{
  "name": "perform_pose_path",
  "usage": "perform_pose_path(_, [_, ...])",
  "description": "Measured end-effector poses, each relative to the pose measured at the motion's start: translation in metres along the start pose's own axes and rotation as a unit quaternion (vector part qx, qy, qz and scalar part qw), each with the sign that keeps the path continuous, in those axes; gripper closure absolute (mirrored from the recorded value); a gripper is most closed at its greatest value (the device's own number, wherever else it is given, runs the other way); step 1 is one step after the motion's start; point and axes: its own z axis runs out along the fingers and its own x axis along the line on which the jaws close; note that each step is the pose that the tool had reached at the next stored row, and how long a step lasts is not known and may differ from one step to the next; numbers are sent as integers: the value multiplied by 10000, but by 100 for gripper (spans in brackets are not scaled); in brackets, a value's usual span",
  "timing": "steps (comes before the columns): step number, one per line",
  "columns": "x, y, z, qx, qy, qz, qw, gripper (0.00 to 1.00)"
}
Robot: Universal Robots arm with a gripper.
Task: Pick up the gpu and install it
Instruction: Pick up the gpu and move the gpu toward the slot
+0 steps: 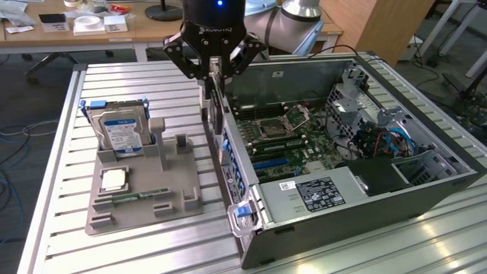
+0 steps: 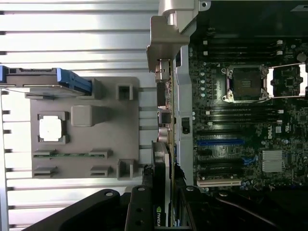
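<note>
The jaws grip the gpu (image 2: 161, 161) upright, just beside the open computer case's (image 1: 343, 228) wall

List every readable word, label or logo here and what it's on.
"ROBOTIQ": on the gripper body.
Graphics card: a logo mark, no letters legible.
Hard drive label: too blurred to read.
White sticker on the computer: too small to read.

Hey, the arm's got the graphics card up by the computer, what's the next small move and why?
Probably a short sideways shift toward the motherboard. The end effector grips the graphics card on edge, hanging along the wall of the computer case, not above the blue slot inside. Lowering from here would likely miss that slot.
</note>
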Motion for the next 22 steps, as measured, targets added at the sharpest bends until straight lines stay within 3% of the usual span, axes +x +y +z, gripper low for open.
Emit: perform_pose_path(22, [-365, 15, 11, 0, 0, 0, 10000, 73])
